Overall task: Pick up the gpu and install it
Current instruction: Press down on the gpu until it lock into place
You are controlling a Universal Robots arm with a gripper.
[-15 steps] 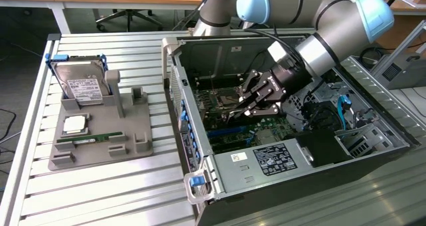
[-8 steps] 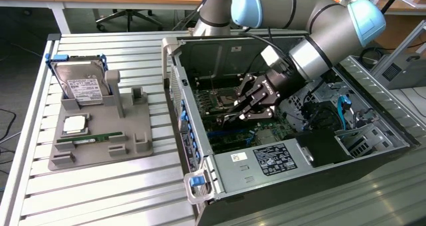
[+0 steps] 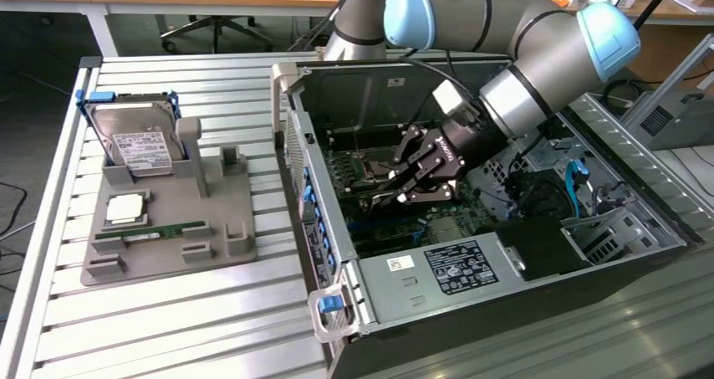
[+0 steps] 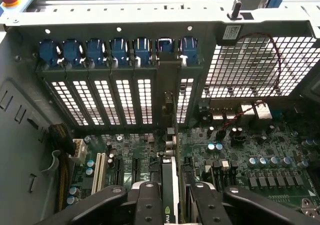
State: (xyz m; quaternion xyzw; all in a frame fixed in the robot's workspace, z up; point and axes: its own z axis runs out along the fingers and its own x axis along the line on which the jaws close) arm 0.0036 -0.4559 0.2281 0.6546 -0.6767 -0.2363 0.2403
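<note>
Dark gpu [image 4: 169, 185] was held edge-on by the gripper [image 4: 172, 205]. Its bracket end was aimed at the case's slot wall [image 4: 125, 100], directly above the motherboard [image 4: 240, 155].

Black tool [image 4: 170, 197], dark gpu [image 4: 169, 185]

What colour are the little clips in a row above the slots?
Blue clips, best seen in the wrist view.

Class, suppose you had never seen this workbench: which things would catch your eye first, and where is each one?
First, the big silver-and-blue robot arm reaching down into the open computer case on the exterior view's right. Its gripper is closed on the gpu, held on edge above the motherboard, below the row of blue slot clips. On the exterior view's left, a grey tray holds a hard drive.
</note>
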